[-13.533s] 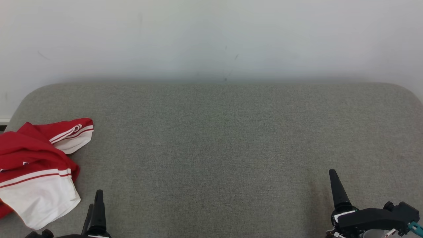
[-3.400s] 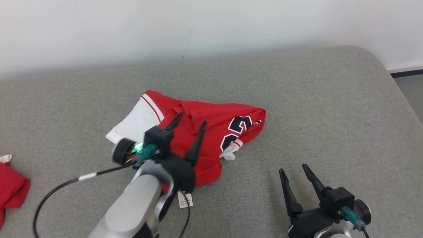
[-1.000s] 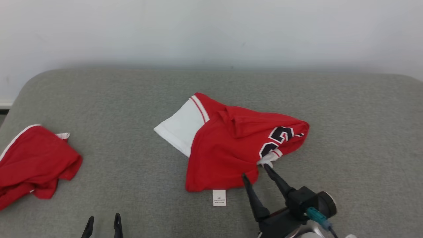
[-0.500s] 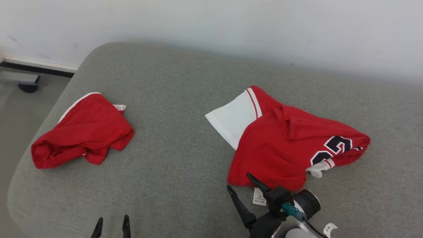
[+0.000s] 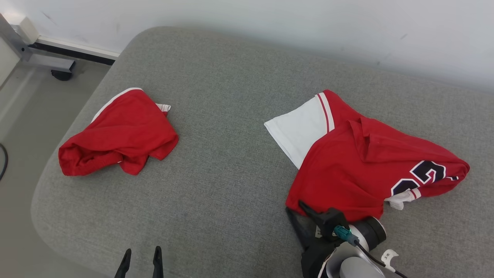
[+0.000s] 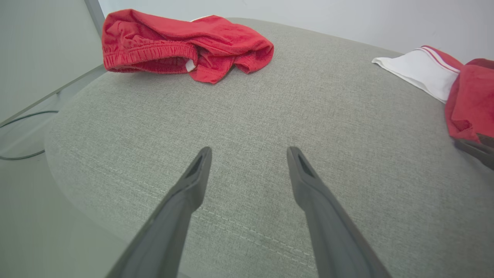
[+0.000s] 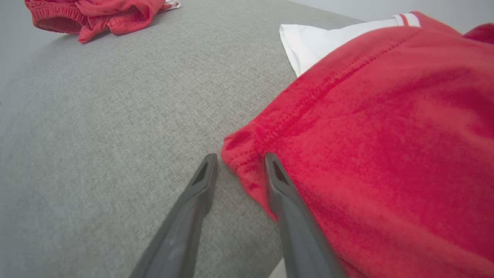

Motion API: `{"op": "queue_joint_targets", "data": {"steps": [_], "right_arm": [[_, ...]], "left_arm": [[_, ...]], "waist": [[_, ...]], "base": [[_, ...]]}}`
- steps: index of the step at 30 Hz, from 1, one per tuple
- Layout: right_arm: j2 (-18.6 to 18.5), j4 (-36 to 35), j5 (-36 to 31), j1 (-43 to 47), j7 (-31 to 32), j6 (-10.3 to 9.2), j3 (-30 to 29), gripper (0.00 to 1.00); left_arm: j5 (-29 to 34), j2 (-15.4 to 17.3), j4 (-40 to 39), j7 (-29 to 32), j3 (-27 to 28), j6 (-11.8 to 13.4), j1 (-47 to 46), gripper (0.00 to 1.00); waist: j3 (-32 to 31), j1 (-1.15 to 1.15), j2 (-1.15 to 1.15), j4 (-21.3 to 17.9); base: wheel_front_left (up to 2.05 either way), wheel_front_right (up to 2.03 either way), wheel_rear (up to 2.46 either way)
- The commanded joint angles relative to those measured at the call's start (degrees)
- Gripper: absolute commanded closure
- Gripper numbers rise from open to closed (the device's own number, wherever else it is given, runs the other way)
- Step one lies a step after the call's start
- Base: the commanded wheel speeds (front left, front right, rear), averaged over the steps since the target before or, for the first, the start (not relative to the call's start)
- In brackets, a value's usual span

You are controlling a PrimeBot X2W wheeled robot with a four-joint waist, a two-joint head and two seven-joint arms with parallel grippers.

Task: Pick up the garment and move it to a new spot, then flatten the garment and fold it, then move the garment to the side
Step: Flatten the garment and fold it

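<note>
The garment point(image 5: 347, 170) is matt red knit cloth, the couch point(image 5: 231, 193) coarse grey woven fabric.

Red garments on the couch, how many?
2. Red-and-white jersey at the right of the cushion, by the right gripper; crumpled red shorts at its left. None seems hidden.

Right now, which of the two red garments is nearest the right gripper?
The jersey with the black number: its corner sits between the fingers of the right gripper. The bunched red shorts lie far left.
</note>
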Motion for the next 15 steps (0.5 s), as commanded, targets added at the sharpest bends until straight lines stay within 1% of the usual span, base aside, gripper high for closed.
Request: {"op": "queue_joint_targets", "data": {"steps": [1, 2, 3, 7, 10, 11, 15], "right_arm": [[0.29, 0.64, -0.39, -0.18, 0.07, 0.03, -0.17, 0.78], [0.35, 0.54, -0.31, -0.37, 0.07, 0.03, -0.49, 0.93], [0.40, 0.02, -0.16, -0.55, 0.06, 0.03, -0.85, 1.00], [0.50, -3.89, 0.27, -0.79, 0.04, 0.03, -2.04, 1.00], [0.45, -9.78, 1.13, -1.14, 0.03, 0.03, -3.87, 1.00], [0.45, -9.78, 1.13, -1.14, 0.03, 0.03, -3.87, 1.00], [-0.90, -18.83, 2.15, -2.77, 0.03, 0.03, -7.32, 1.00]], "left_arm": [[-0.34, -0.07, 0.18, -0.20, -0.17, 0.29, -0.86, 0.00], [-0.52, -0.07, 0.23, -0.20, -0.29, 0.27, -0.97, 0.00], [-0.63, -0.07, 0.28, -0.20, -0.43, 0.32, -1.09, 0.00], [-0.78, -0.07, 0.42, -0.20, -1.04, 0.14, -1.02, 0.00], [-0.67, -0.08, 0.47, -0.20, -1.15, 0.08, -1.10, 0.00], [-0.67, -0.08, 0.47, -0.20, -1.15, 0.08, -1.10, 0.00], [-0.08, -0.08, 0.85, -0.20, -1.34, -0.35, -0.92, 0.00]], "waist": [[0.15, -0.01, 0.00, -0.04], [0.17, -0.01, 0.00, -0.09], [0.19, -0.01, 0.00, -0.15], [0.16, -0.01, 0.00, -0.42], [-0.05, -0.01, 0.00, -0.60], [-0.05, -0.01, 0.00, -0.60], [-0.61, -0.01, 0.00, -0.97]], "base": [[0.00, 0.00, 0.00], [0.00, 0.00, 0.00], [0.00, 0.00, 0.00], [0.00, 0.00, 0.00], [0.00, 0.00, 0.00], [0.00, 0.00, 0.00], [0.00, 0.00, 0.00]]}}
